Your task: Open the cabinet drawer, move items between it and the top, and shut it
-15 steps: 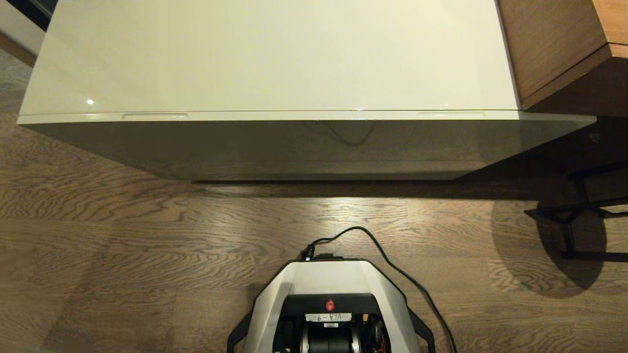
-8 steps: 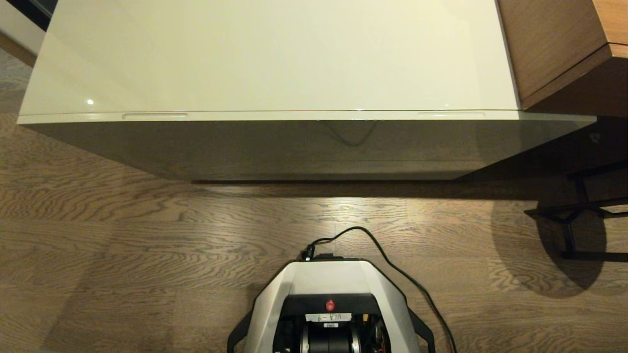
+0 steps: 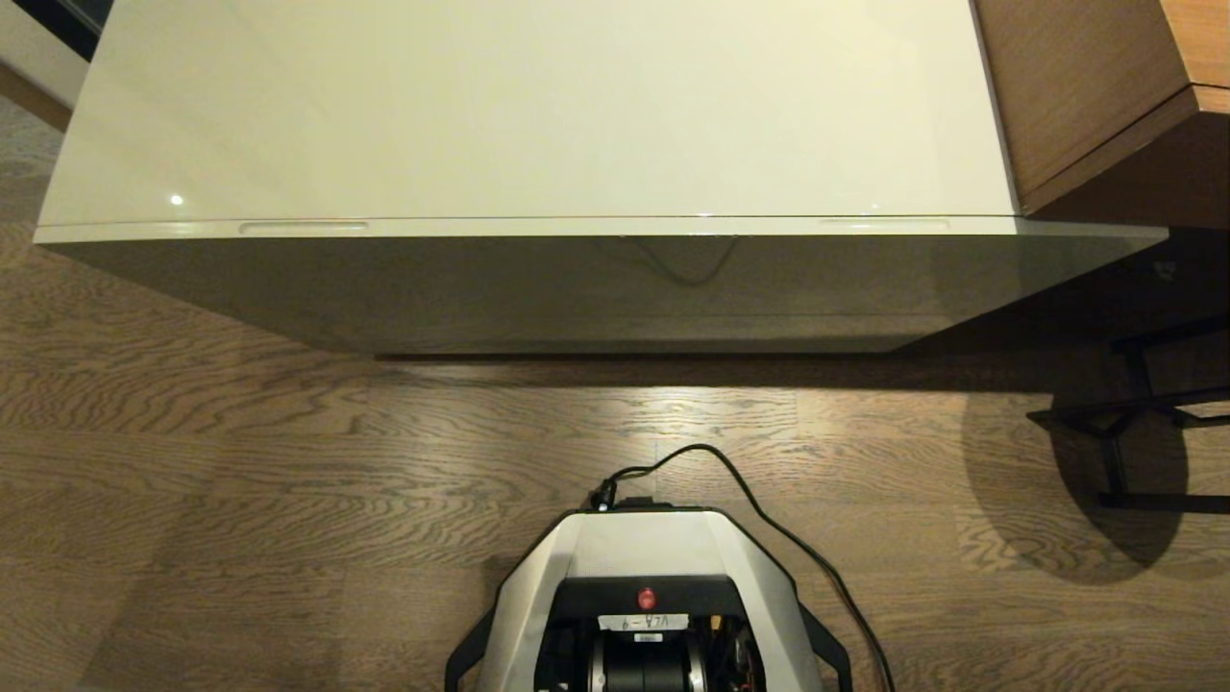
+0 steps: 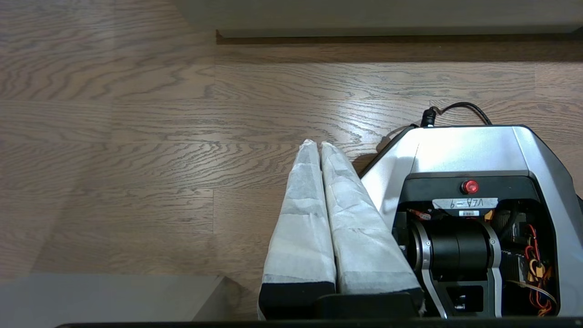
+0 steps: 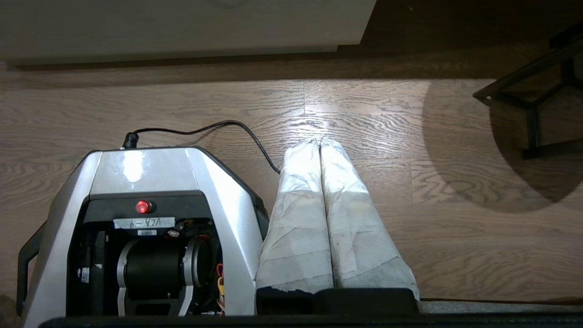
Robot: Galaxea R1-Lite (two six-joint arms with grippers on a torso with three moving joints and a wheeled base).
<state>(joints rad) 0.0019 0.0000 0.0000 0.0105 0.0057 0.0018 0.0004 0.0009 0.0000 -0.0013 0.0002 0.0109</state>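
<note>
The top [image 3: 538, 106] of the low cabinet is a glossy cream-white surface with nothing on it. Below it the cabinet drawer [image 3: 596, 288] is pushed in, with one slim slot [image 3: 303, 228] near its left end and another slot [image 3: 882, 225] near its right end. No items are in view. My left gripper [image 4: 317, 145] hangs shut and empty over the floor beside my base [image 4: 469, 150], its paper-wrapped fingers pressed together. The right gripper [image 5: 319, 142] is shut and empty too, on the other side of the base [image 5: 141, 168]. Neither arm shows in the head view.
Brown wooden furniture [image 3: 1086, 86] adjoins the cabinet's right end. A black metal frame [image 3: 1134, 413] stands on the wooden floor at the right. A black cable [image 3: 769, 519] trails from my base [image 3: 649, 548]. A strip of floor separates base and cabinet.
</note>
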